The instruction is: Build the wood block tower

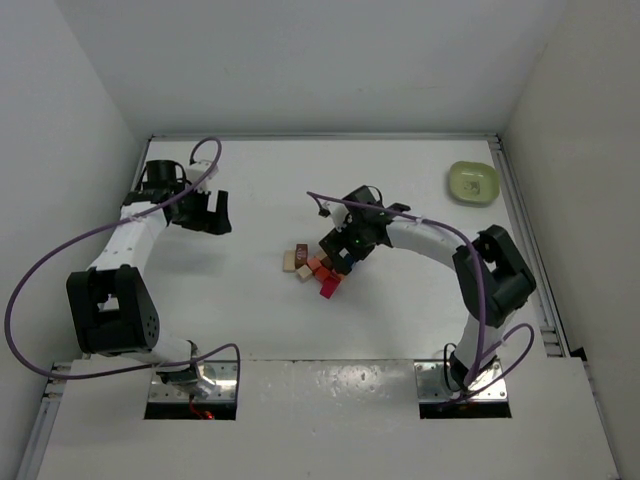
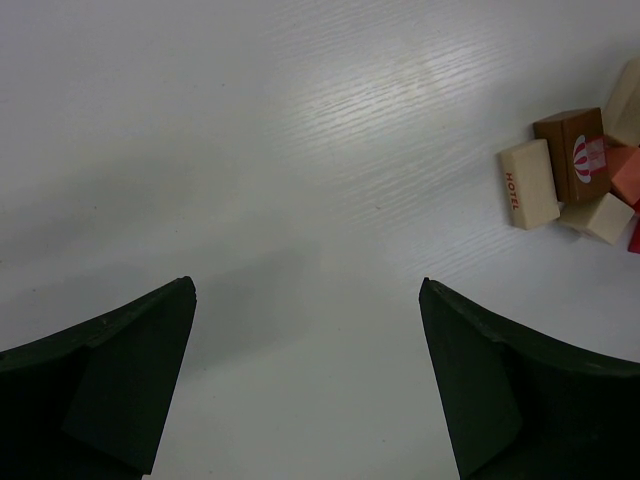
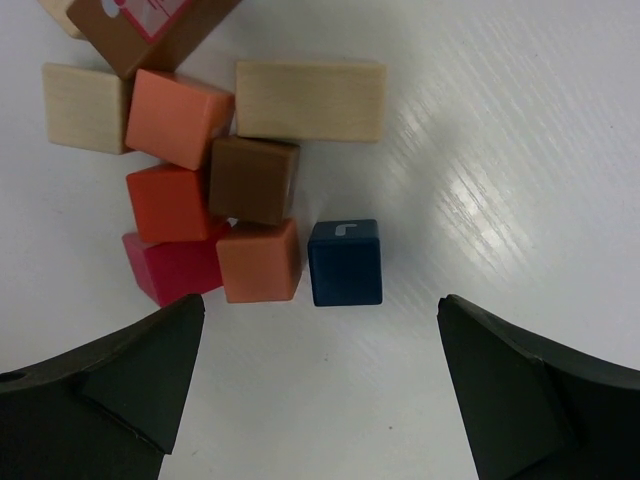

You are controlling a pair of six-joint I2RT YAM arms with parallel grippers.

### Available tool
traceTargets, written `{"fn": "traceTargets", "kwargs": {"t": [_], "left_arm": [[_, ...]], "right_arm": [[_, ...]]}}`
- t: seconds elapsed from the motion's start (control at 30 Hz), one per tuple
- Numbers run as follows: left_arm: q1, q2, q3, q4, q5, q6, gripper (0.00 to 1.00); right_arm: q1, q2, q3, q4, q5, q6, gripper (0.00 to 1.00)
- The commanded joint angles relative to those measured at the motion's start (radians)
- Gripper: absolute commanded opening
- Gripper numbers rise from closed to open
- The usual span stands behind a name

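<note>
The wood blocks (image 1: 312, 268) lie bunched at the table's middle. The right wrist view shows a dark blue cube (image 3: 345, 262), an orange cube (image 3: 260, 260), a brown cube (image 3: 255, 180), a red-orange cube (image 3: 168, 203), a magenta block (image 3: 170, 268), a salmon block (image 3: 178, 118) and a pale long block (image 3: 310, 100). My right gripper (image 3: 322, 305) hangs open just beside the blue cube, nothing between its fingers; its place over the cluster's right edge (image 1: 345, 262) shows from above. My left gripper (image 1: 210, 213) stands open and empty far to the left. The tower is not yet built.
A light green bowl (image 1: 473, 182) sits at the back right corner. In the left wrist view a pale block marked HOTEL (image 2: 530, 183) and a brown picture block (image 2: 578, 152) lie at the right edge, well ahead of the left gripper (image 2: 307, 285).
</note>
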Motion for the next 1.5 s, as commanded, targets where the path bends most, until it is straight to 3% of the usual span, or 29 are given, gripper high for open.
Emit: {"fn": "traceTargets", "kwargs": {"t": [0.0,0.93,1.17,1.47], "left_arm": [[0.021,-0.008,-0.007,0.024,0.032,-0.003,1.0],[0.058,0.041,-0.007,0.024,0.059,-0.003,1.0],[0.067,0.059,-0.007,0.024,0.059,-0.003,1.0],[0.076,0.059,-0.007,0.024,0.059,-0.003,1.0]], "right_arm": [[0.022,0.026,0.022,0.016,0.022,-0.029,1.0],[0.057,0.141,0.064,0.023,0.065,-0.023,0.97],[0.057,0.16,0.091,0.016,0.052,-0.019,0.8],[0.056,0.141,0.044,0.0,0.049,-0.025,0.74]]}}
